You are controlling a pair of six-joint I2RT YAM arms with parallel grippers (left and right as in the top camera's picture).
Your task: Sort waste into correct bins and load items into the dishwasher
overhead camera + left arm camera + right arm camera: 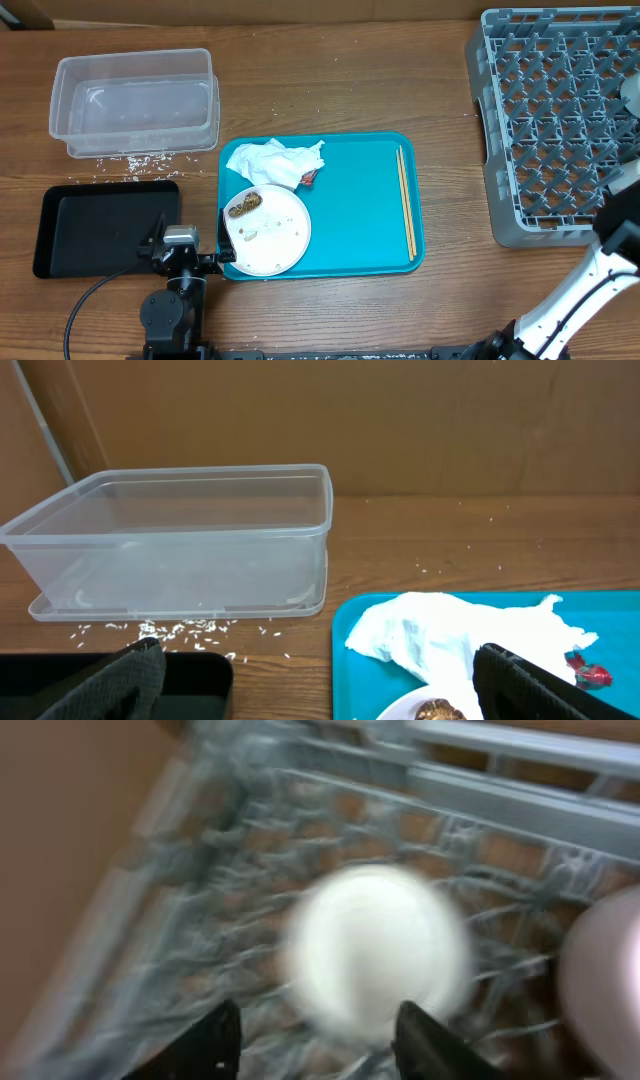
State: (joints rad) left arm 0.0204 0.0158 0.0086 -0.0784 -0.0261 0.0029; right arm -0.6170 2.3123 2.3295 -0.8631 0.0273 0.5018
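Observation:
The clear tub [135, 95] stands at the back left, with the black tray [100, 228] in front of it and loose rice grains [135, 160] between them. On the teal tray [360, 250] lie the crumpled napkin [275, 160], the red wrapper [310, 177], the chopsticks [405, 200] and the white plate [270, 240] bearing the brown food lump [243, 207]. My left gripper [190, 245] is open and empty, low between the black tray and the plate. My right gripper [320, 1045] is open above the grey dish rack [555, 120], with a blurred white round dish [375, 950] just beyond its fingers.
In the left wrist view the open left gripper [330, 695] faces the tub [180, 540], rice [180, 627], napkin [450, 635] and wrapper [590, 675]. A pale grey rounded item [605, 980] sits in the rack on the right. My right arm [610, 245] crosses the rack's front right corner.

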